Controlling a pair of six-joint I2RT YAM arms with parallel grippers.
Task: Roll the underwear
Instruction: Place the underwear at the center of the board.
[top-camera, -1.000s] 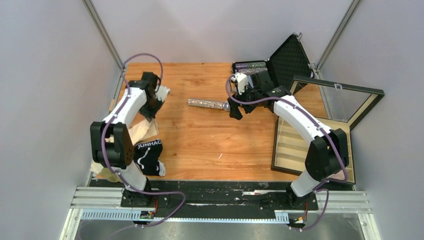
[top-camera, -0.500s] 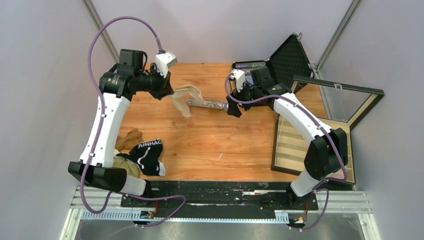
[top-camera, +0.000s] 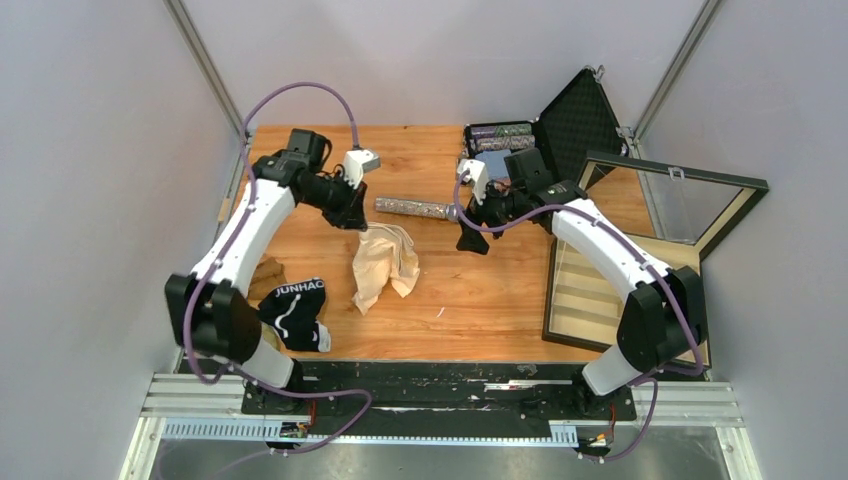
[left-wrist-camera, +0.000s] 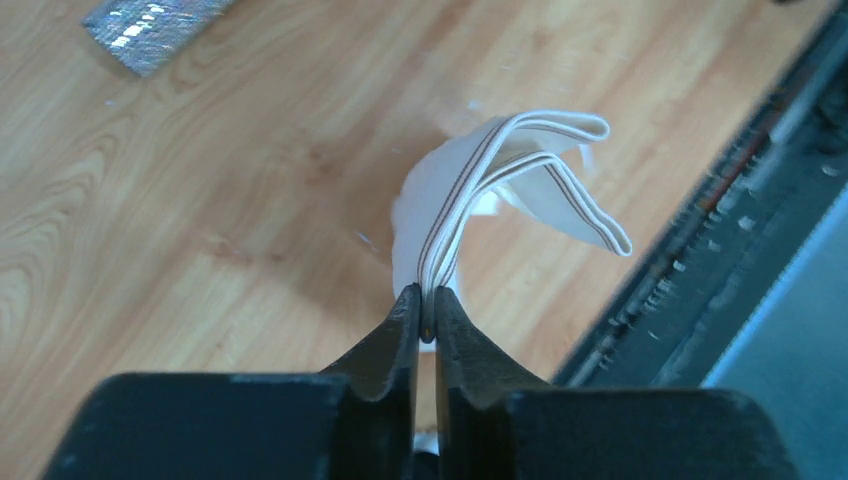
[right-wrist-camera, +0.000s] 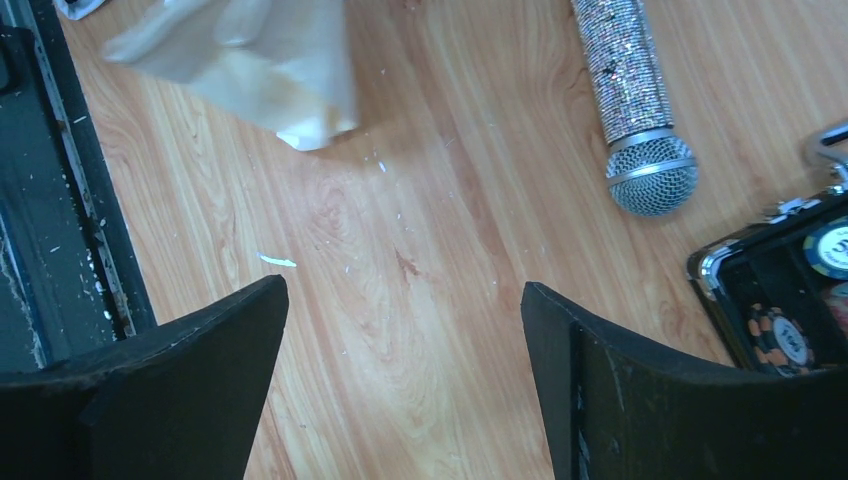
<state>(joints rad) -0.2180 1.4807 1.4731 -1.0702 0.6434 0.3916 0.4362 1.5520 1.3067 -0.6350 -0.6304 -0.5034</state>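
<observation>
The left end effector (left-wrist-camera: 428, 305) is clamped on the striped waistband of the cream underwear (top-camera: 385, 262), which hangs over the desk (top-camera: 480, 300) at 7 o'clock from the microphone (top-camera: 415, 208). The right end effector (right-wrist-camera: 405, 300) hovers at the cloth's 2 o'clock, fingers apart. The black underwear (top-camera: 295, 310) lies at its 8 o'clock.

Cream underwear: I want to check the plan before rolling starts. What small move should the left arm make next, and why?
Probably draw the pinched waistband away from the heap, low over the table, to spread the cloth flat. The left gripper is shut on that waistband, and the cream underwear hangs above the table near the microphone. The right gripper hangs open, holding nothing.
</observation>
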